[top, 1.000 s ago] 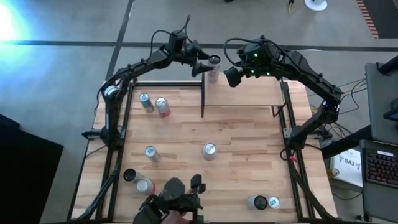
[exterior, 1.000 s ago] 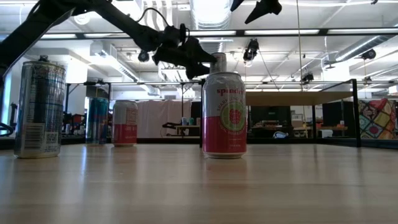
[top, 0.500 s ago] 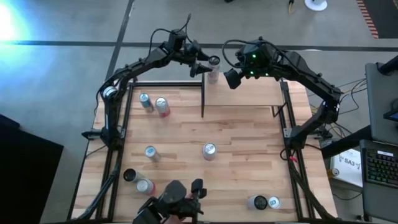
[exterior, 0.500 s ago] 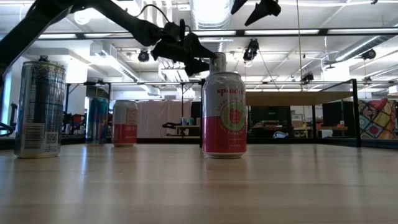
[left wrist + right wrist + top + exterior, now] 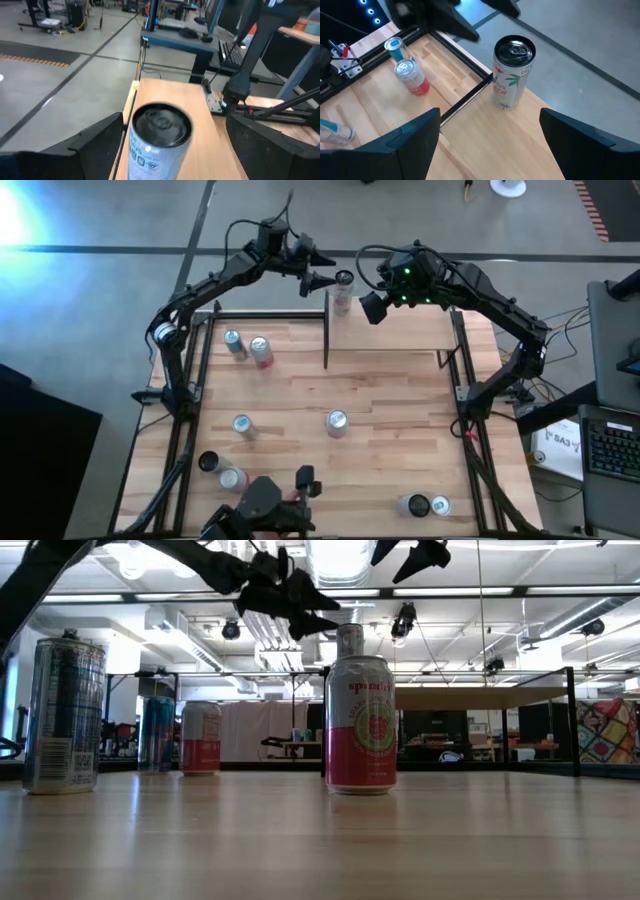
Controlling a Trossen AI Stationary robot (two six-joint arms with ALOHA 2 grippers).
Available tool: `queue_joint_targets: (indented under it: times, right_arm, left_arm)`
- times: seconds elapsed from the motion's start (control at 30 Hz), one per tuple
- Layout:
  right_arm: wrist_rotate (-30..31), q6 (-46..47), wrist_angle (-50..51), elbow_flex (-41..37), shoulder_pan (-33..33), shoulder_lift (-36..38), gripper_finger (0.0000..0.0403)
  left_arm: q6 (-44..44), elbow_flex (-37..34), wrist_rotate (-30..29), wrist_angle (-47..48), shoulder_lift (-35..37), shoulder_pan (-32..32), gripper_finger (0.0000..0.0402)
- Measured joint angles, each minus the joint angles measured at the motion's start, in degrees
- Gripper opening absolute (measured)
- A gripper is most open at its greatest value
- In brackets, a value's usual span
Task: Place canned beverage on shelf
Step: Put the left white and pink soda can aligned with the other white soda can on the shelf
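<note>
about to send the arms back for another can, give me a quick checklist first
1. Can upright on the shelf: ok.
2. Left claw open and clear of the can: ok.
3. Right claw open, beside the can, holding nothing: ok.
4. Can well in from the shelf's edge: not ok, it stands at the corner.
5. Other cans on the tabletop upright: ok.

The can (image 5: 513,71) at the shelf's (image 5: 530,145) corner is showing white with red and green leafy print and a black lid. The shelf is showing pale wood framed in black rods. The striped butcher-block worktop (image 5: 380,440) is carrying a pink-and-white can (image 5: 360,725).
</note>
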State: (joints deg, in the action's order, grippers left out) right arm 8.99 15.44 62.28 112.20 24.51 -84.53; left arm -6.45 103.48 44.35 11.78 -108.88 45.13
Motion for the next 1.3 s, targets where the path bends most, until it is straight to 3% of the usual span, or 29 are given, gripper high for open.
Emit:
queue_joint_targets:
  times: [0.27, 0.5, 0.6, 0.73, 0.87, 0.97, 1.13, 1.3]
  right_arm:
    - [-1.6, -2.4, -3.3, -0.2, -0.6, 0.1, 0.0329]
    - [-5.0, -6.5, -18.0, -4.5, -1.9, 0.0, 0.0329]
    - [-5.7, -7.8, -20.9, -6.4, -2.0, -0.3, 0.0329]
    - [-12.2, -8.9, -20.4, -7.9, -2.1, -1.8, 0.0327]
    - [-9.2, -6.9, -19.5, -8.4, -3.1, -2.4, 0.0315]
    - [-7.3, -6.4, -17.2, -8.4, -3.4, -2.2, 0.0298]
    - [-6.9, -4.3, -13.7, -8.5, -3.8, -0.9, 0.0271]
    - [-5.7, -2.8, -11.2, -11.2, -4.1, 1.0, 0.0248]
  left_arm:
    - [1.8, 0.0, -0.3, 1.6, 5.3, 0.4, 0.0331]
    - [7.9, 0.0, -0.1, 1.4, 9.8, 0.3, 0.031]
    - [10.1, 0.0, -0.3, 5.9, 11.7, 0.3, 0.0309]
    - [6.2, 0.0, -0.8, 17.3, 14.3, 0.3, 0.0309]
    - [1.6, -0.1, -7.4, 29.3, 17.2, -1.1, 0.0309]
    - [0.7, -1.1, -13.4, 33.0, 19.9, -3.2, 0.0309]
    - [4.6, -7.7, -20.7, 30.0, 25.6, -6.5, 0.0309]
    - [13.5, -22.4, -25.1, 21.4, 34.1, -9.8, 0.0309]
